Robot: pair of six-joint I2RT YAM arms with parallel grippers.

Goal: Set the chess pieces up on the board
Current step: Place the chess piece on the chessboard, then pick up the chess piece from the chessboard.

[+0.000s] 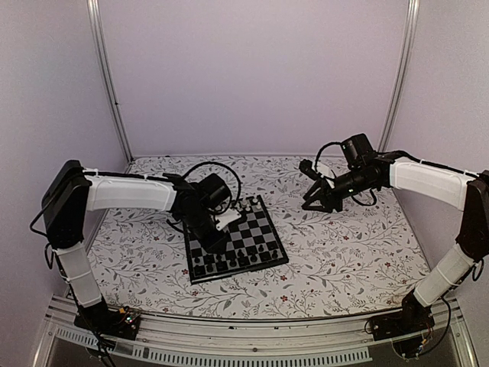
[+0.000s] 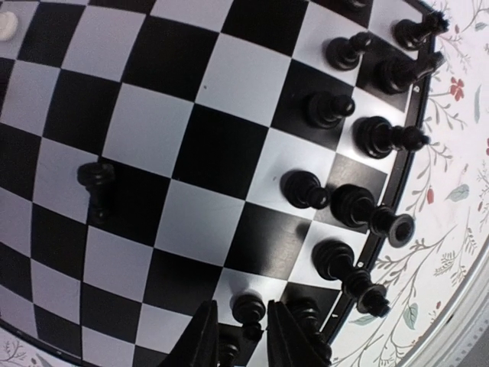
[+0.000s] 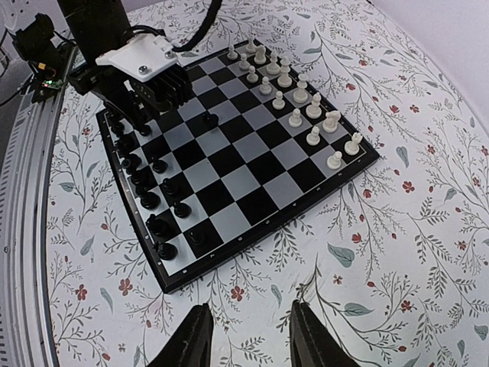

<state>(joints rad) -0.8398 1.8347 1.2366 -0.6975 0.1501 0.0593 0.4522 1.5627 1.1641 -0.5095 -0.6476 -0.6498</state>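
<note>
Chess pieces [image 3: 284, 76] line both board [image 3: 244, 180] ends; black pawn [image 2: 248, 312] sits between left pincer [image 2: 242, 306] tips, bottom of frame, grip unclear; right pincer [image 3: 250, 308] gapes over counter [image 3: 397, 252]

A white tabletop [image 1: 344, 260], printed with grey leafy sprigs and small red flowers, fills the lower half of the top view. Plain pale-lilac walls [image 1: 252, 76] close off the upper frame. One slim metal upright [image 1: 108, 76] slants at upper left and a second upright [image 1: 398, 76] at upper right. A slotted aluminium rail [image 1: 244, 340] runs along the bottom edge.
</note>
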